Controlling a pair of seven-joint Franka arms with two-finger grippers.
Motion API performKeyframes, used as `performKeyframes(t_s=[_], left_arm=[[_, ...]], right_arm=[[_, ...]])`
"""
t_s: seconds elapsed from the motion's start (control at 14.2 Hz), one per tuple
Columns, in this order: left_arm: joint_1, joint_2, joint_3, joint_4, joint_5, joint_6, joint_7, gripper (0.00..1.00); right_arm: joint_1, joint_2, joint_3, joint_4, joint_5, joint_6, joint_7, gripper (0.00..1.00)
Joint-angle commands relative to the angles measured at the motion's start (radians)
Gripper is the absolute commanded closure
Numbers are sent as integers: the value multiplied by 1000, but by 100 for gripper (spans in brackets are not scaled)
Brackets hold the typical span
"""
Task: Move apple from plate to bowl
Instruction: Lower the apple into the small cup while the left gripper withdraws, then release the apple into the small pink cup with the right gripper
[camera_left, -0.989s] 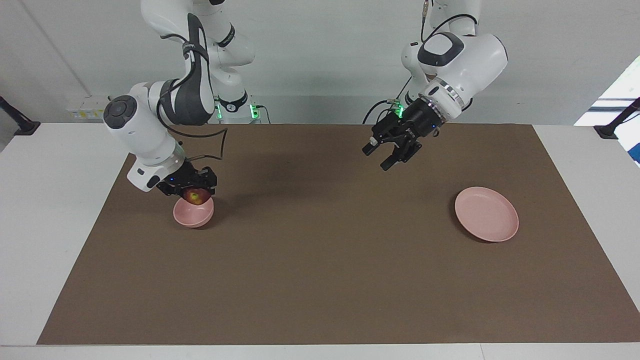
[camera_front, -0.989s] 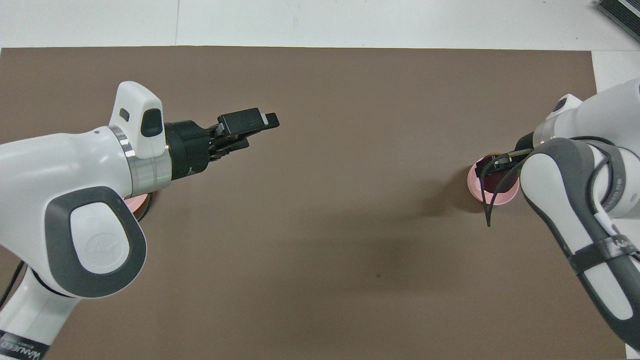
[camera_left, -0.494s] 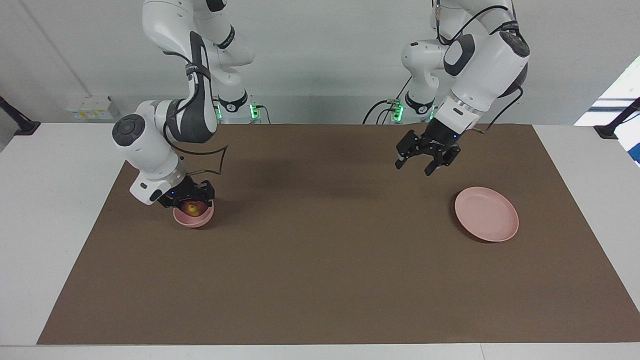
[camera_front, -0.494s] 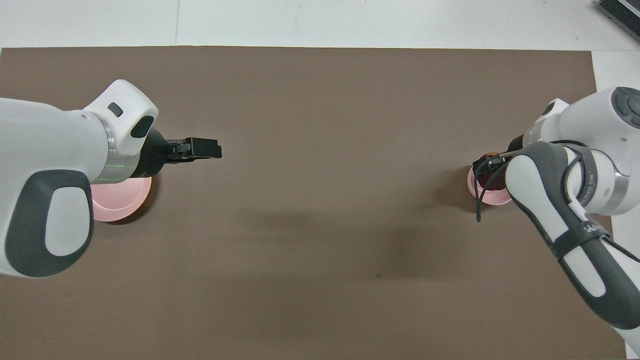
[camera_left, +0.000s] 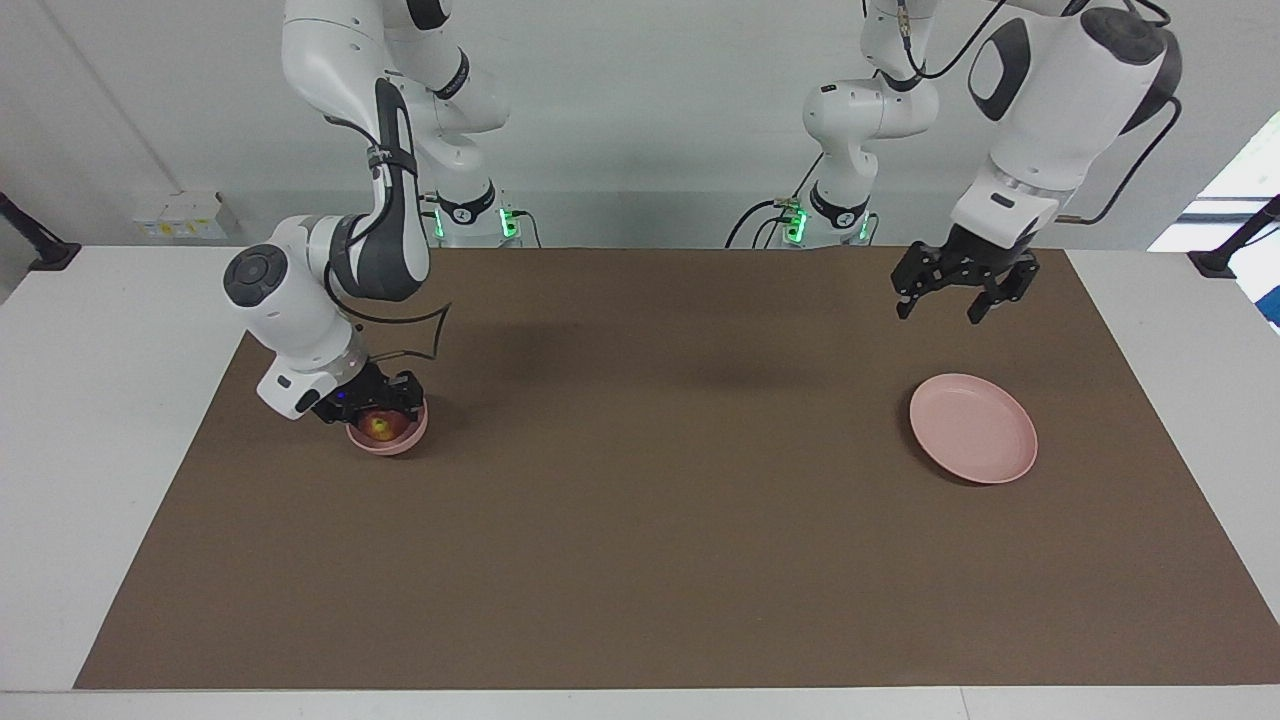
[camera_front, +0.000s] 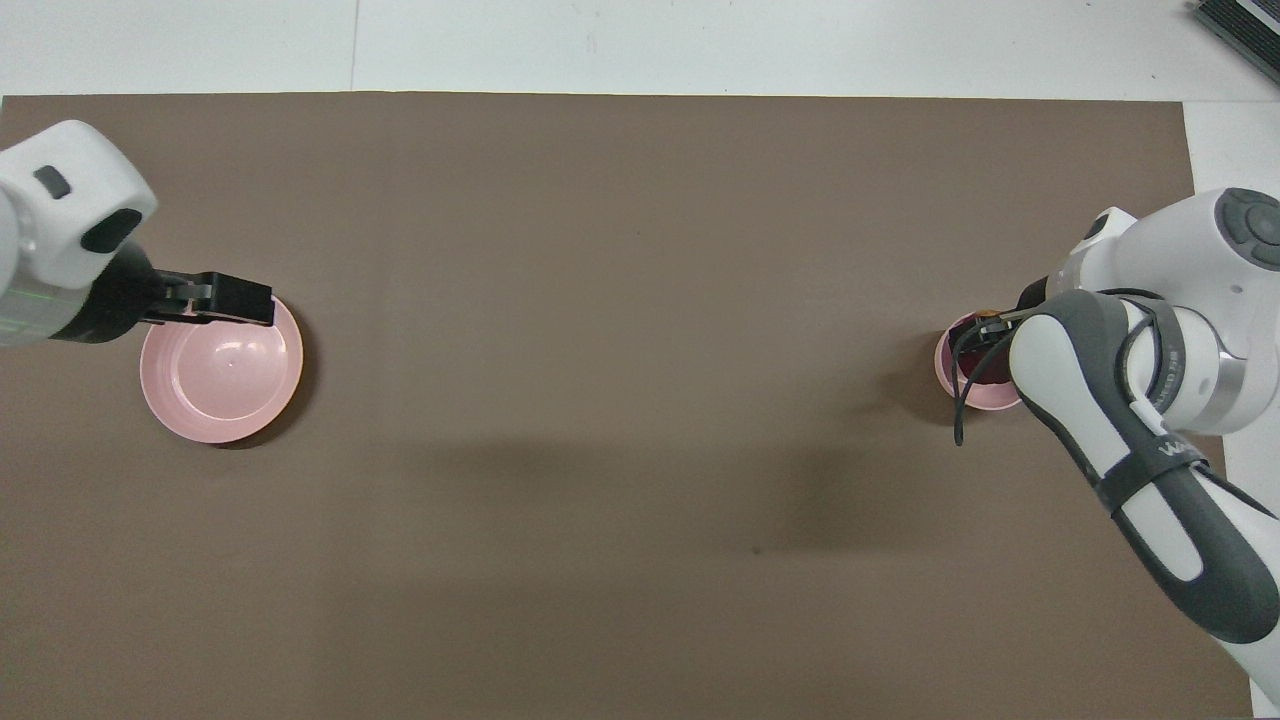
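Note:
The dark red apple (camera_left: 381, 427) sits low inside the small pink bowl (camera_left: 392, 443) at the right arm's end of the table. My right gripper (camera_left: 378, 416) reaches down into the bowl and is shut on the apple. From overhead, only a sliver of the bowl (camera_front: 948, 386) and apple (camera_front: 986, 370) shows past the right arm. The flat pink plate (camera_left: 973, 428) lies bare at the left arm's end. My left gripper (camera_left: 940, 311) hangs open and holds nothing, up in the air over the mat at the plate's (camera_front: 222, 378) rim.
A brown mat (camera_left: 640, 520) covers most of the white table (camera_left: 90, 400). Nothing else lies on the mat between the bowl and the plate.
My left arm has swung from over the mat's middle out to its own end, by the plate. The right gripper has sunk lower, taking the apple down into the bowl.

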Motion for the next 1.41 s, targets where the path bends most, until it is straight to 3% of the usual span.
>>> performKeyframes(t_s=[0.0,0.28,0.57,0.78,1.06,1.34], left_arm=[[-11,16,21,141,27,-169,47,0],[-32,11,101,241,22,-370,96,0],[-49,6,138,261,24,-412,99,0],[-45,3,143,261,24,-420,99,0],[-45,9,132,261,25,-424,98,0],[-42,32,124,281,48,-430,98,0]], right_arm=[[-15,1,9,-17,-23,25,-25,100],[-24,2,9,-25,-23,30,-45,99],[-25,13,9,-25,-23,30,-47,88],[-24,15,9,-25,-23,30,-39,68],[-24,22,9,-25,-23,28,-33,52],[-24,22,9,-25,-23,28,-27,30]])
